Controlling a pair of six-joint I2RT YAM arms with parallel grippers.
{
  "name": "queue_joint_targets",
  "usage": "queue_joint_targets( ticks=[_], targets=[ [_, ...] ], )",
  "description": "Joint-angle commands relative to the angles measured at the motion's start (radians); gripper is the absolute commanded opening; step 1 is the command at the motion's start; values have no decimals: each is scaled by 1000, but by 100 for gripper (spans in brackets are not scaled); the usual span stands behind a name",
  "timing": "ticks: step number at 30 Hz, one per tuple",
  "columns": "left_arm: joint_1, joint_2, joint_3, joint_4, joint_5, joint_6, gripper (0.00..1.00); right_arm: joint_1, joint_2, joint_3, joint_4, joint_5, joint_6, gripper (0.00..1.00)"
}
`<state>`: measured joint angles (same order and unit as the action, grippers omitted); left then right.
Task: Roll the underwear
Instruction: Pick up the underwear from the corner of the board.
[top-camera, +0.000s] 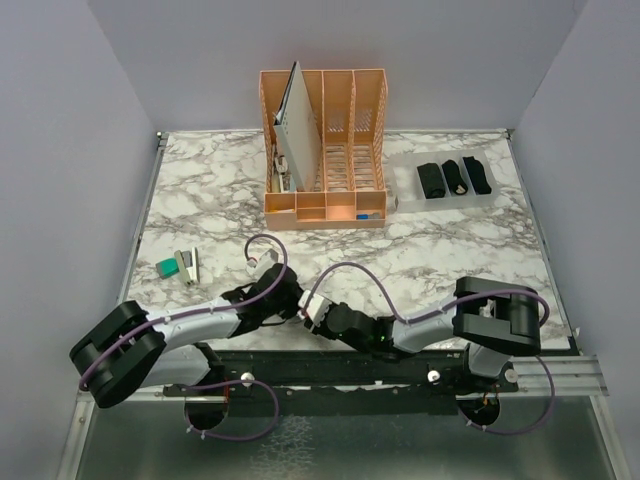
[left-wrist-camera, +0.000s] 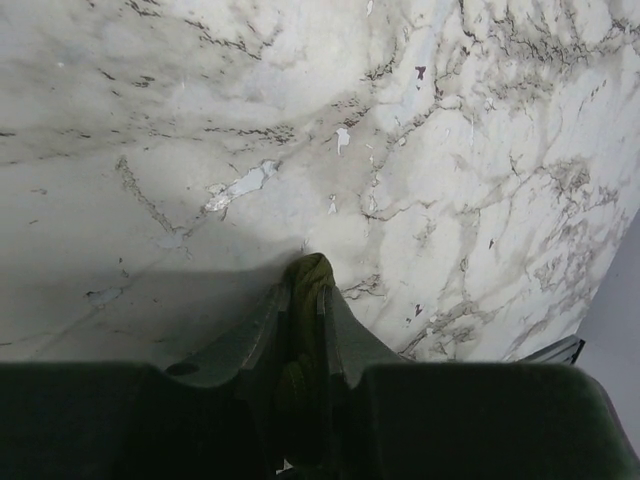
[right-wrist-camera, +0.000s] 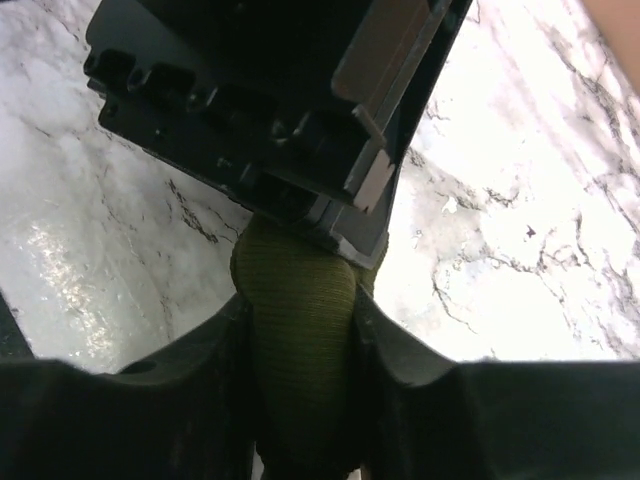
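The olive-green underwear (right-wrist-camera: 295, 250) is off the bench (top-camera: 200, 200) and caught between the two tools, which meet nose to nose over the near middle of the bench, the left arm reaching in from the left and the right arm from the right. The left tool (left-wrist-camera: 306, 300) is pressed together on a thin fold of the green cloth, which stands as a narrow strip between its fingers and pokes just past their tips. The right tool (right-wrist-camera: 302, 300) clasps the thicker part. There the cloth is a rounded, ribbed bundle that fills the gap, with a finger touching it on either side, so I read it as pinching the bundle rather than merely flanking it. The bundle's long axis runs along the right tool's own fingers, straight out from its palm to the underside of the left tool, whose dark body sits directly over the far end of the cloth. The piece therefore lies in line between the two tools, and neither arm is nearer. What comes next probably turns on that shared axis. If both tools pull or twist against each other the roll could loosen, so one grip likely has to give way while the other keeps the bundle tight. Three rolled black underwear (top-camera: 455, 177) lie side by side in the clear tray (top-camera: 405, 190) at the far right corner. That is well away from the tools and on the right arm's side, so the right arm looks better placed to carry the bundle there.
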<state>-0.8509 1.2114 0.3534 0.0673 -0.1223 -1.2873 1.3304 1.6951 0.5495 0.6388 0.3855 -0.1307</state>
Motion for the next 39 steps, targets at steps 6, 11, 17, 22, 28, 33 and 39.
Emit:
queue_joint_targets(
  ticks=[6, 11, 17, 22, 28, 33, 39],
  targets=[
    [2, -117, 16, -155, -69, 18, 68, 3, -34, -36, -133, 128, 33, 0],
    [11, -258, 31, -297, -174, 6, 97, -69, -138, -43, -209, 48, 163, 0],
    [19, -443, 17, -390, -236, 24, 99, -246, -352, -13, -367, -63, 298, 0],
    [22, -543, 2, -446, -261, 30, 99, -443, -511, 62, -525, -100, 289, 0],
    [24, -578, -3, -440, -251, 65, 99, -712, -489, 235, -695, -93, 285, 0],
    [24, -535, 25, -428, -230, 114, 99, -839, -303, 421, -754, -38, 263, 0],
    [27, -479, 47, -405, -182, 143, 99, -916, -18, 671, -810, 63, 210, 0]
  ],
)
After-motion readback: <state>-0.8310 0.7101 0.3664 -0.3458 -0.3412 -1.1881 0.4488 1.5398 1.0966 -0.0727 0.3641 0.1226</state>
